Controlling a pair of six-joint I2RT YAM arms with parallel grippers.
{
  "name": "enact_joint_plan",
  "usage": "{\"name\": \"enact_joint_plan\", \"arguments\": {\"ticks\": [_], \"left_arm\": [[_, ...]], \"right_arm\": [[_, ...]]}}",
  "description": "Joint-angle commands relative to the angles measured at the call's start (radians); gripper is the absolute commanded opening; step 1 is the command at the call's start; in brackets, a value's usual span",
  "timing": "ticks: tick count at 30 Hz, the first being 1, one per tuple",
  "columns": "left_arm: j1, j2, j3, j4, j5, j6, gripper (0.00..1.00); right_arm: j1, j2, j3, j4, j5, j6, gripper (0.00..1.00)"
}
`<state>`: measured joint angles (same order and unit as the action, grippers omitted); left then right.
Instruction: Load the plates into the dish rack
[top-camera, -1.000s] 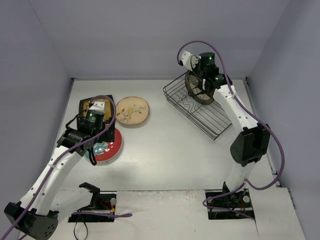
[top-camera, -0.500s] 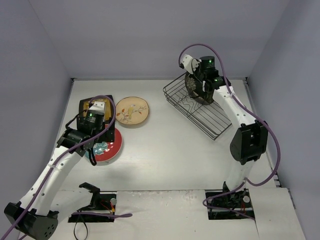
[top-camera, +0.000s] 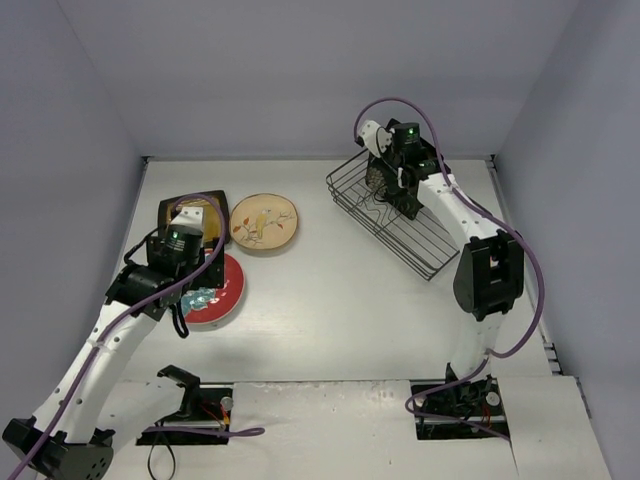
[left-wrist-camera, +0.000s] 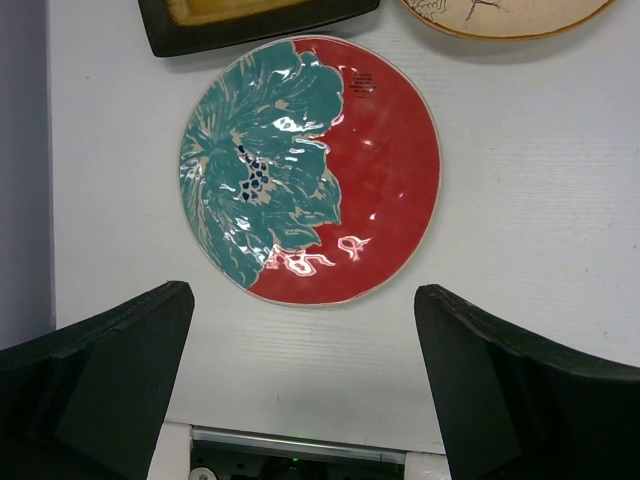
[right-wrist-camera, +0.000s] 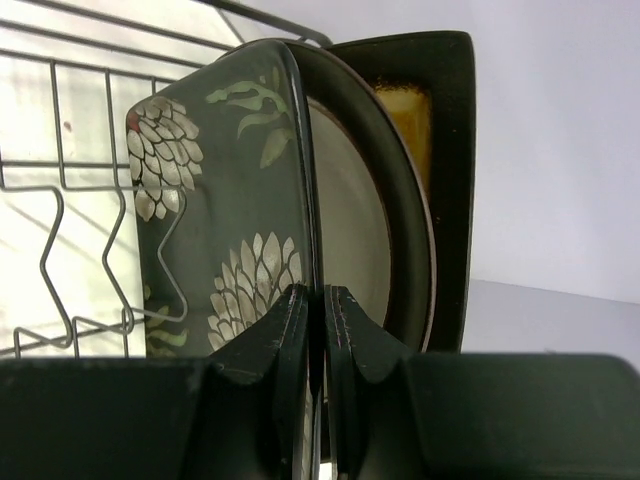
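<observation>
Six plates showed, I think. Three lay on the table (top-camera: 340, 300): one red and teal plate (left-wrist-camera: 310, 170), one beige plate (top-camera: 265, 222), one amber square plate (left-wrist-camera: 250, 20). Three stood in the one dish rack (top-camera: 415, 240): one flowered plate (right-wrist-camera: 215, 220), one cream plate (right-wrist-camera: 350, 230), one second amber square plate (right-wrist-camera: 440, 150).

White-shelled left arm (top-camera: 100, 345) at 8 o'clock, white right arm (top-camera: 462, 212) at 3 o'clock, bulky black elbow (top-camera: 478, 275), purple cables (top-camera: 395, 98) looping alongside, green wrist lights (top-camera: 408, 128), matte black wedge fingers (left-wrist-camera: 100, 380).
</observation>
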<state>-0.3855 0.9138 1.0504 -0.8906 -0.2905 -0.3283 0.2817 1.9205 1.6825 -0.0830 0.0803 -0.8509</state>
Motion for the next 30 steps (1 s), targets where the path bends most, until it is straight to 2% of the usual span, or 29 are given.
{"name": "enact_joint_plan", "arguments": {"ticks": [1, 5, 7, 8, 16, 19, 23, 26, 27, 29, 30], "left_arm": [[-0.004, -0.006, 0.042, 0.004, -0.029, -0.022, 0.97], [-0.004, -0.006, 0.039, 0.002, -0.029, -0.021, 0.97], [-0.004, -0.004, 0.036, 0.002, -0.027, -0.023, 0.97], [-0.004, -0.006, 0.034, 0.002, -0.026, -0.022, 0.97], [-0.004, -0.001, 0.03, 0.01, -0.021, -0.023, 0.97], [-0.004, 0.0, 0.028, 0.012, -0.022, -0.026, 0.97], [-0.004, 0.003, 0.022, 0.016, -0.024, -0.035, 0.97], [-0.003, 0.005, 0.023, 0.018, -0.025, -0.041, 0.97], [-0.004, 0.007, 0.023, 0.019, -0.027, -0.041, 0.97], [-0.004, 0.004, 0.025, 0.019, -0.029, -0.043, 0.97], [-0.004, 0.003, 0.025, 0.019, -0.03, -0.043, 0.97]], "right_arm": [[-0.007, -0.041, 0.034, 0.186, 0.004, 0.027, 0.0], [-0.01, -0.032, 0.036, 0.187, 0.022, 0.05, 0.16], [-0.012, -0.031, 0.043, 0.184, 0.042, 0.059, 0.29], [-0.012, -0.035, 0.045, 0.183, 0.042, 0.064, 0.4], [-0.001, -0.097, 0.077, 0.149, 0.067, 0.127, 0.59], [0.023, -0.159, 0.077, 0.143, 0.067, 0.228, 0.69], [0.082, -0.257, 0.042, 0.129, 0.062, 0.517, 0.78], [0.14, -0.316, -0.036, 0.135, 0.052, 0.694, 0.81], [0.152, -0.33, -0.061, 0.141, 0.056, 0.839, 0.81], [0.172, -0.366, -0.159, 0.181, 0.003, 0.988, 0.81], [0.2, -0.374, -0.196, 0.201, -0.019, 1.116, 0.81]]}}
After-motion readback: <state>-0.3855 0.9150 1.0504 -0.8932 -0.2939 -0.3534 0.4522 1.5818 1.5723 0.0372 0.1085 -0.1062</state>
